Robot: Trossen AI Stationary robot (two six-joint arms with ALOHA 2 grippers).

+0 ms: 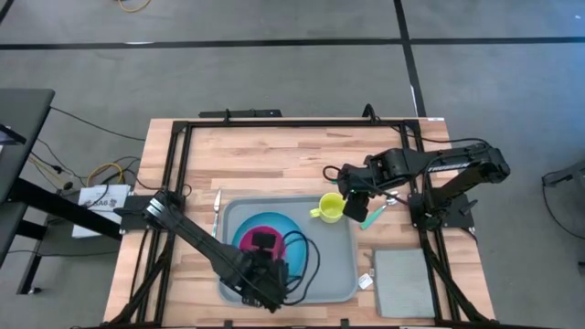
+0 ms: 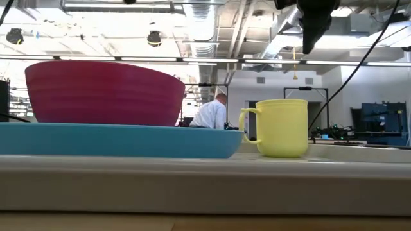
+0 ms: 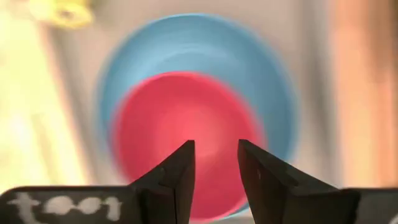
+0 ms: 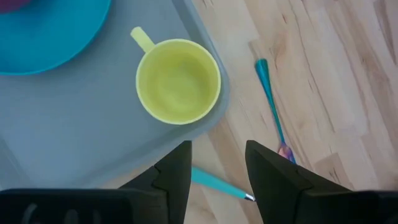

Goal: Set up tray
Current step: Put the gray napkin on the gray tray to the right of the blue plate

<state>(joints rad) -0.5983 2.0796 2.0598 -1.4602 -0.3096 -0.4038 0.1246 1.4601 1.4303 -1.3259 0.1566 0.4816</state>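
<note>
A: From overhead, where does the tray (image 1: 334, 274) lie?
B: On the wooden table (image 1: 274, 155), with a blue plate (image 1: 239, 221) inside it carrying a pink bowl (image 1: 249, 238). A yellow mug (image 1: 330, 207) stands in the tray's corner nearest the right arm. The left gripper (image 1: 266, 243) hangs over the bowl, so the tray lies directly beneath it. The right gripper (image 1: 355, 206) is just beside the mug, above the tray's rim.

A: And the low view?
B: The tray's rim (image 2: 205, 173) runs across the front. The plate (image 2: 115, 140) and bowl (image 2: 103, 91) sit on it, the mug (image 2: 281, 127) next to the plate. A dark gripper (image 2: 311, 25) hangs above the mug, clear of it. A person (image 2: 210, 114) sits far behind the tray.

A: Left wrist view?
B: The left gripper's (image 3: 216, 158) fingers stand slightly apart with nothing between them; bowl (image 3: 186, 143) and plate (image 3: 261, 87) lie below, blurred.

A: Right wrist view?
B: The right gripper (image 4: 217, 158) is also parted and empty. Beneath it is the tray's corner (image 4: 93, 149) with the mug (image 4: 178, 81). Off the tray, on the wood, lie two teal-handled utensils: one (image 4: 272, 106) beside the corner, the other (image 4: 217, 183) partly hidden behind a gripper finger.
</note>
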